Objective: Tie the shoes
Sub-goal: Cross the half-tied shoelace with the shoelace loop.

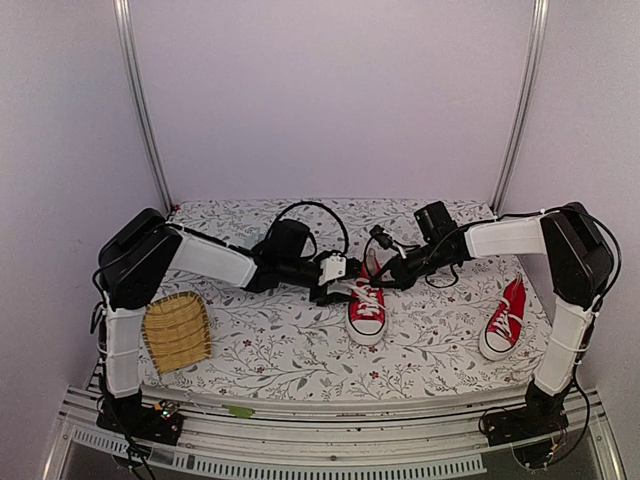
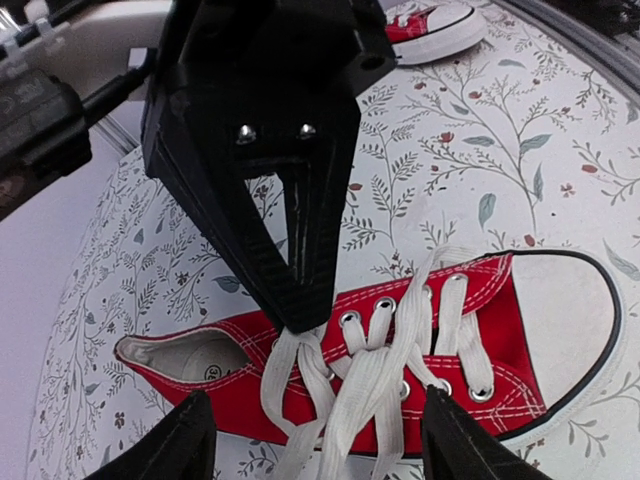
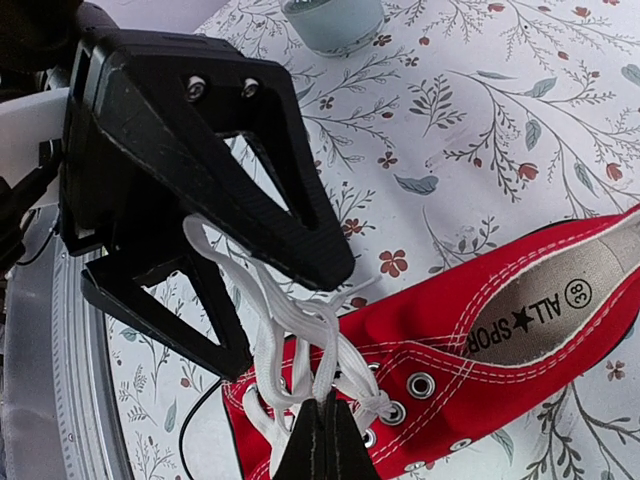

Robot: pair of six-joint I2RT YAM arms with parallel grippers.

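**Ana:** What were the claws doing at that moment?

**Bo:** The right gripper (image 3: 325, 410) was closed. Its two fingers were pressed together on a strand of the white laces (image 2: 372, 385), just above the eyelets (image 3: 420, 383). The left gripper (image 2: 318, 425) had its fingers wide apart. The loose laces ran down between them, but I could not see either finger pinching them.

**Ana:** And where was the shoe they worked on?

**Bo:** The first shoe (image 1: 367, 312) stood on its sole near the middle of the table (image 1: 300, 350). In the top view its toe pointed to 6 o'clock and its heel to 12 o'clock. Both claws met over its laced part. The left arm (image 1: 210, 260) reached in from 9 o'clock and the right arm (image 1: 500, 240) from about 2 o'clock.

**Ana:** Was anything else around it?

**Bo:** Yes. The second shoe (image 1: 503, 320) lay at 3 o'clock from the first shoe, well apart from it, with its toe toward about 7 o'clock. A woven mat (image 1: 177, 332) lay at 9 o'clock, near the left arm.
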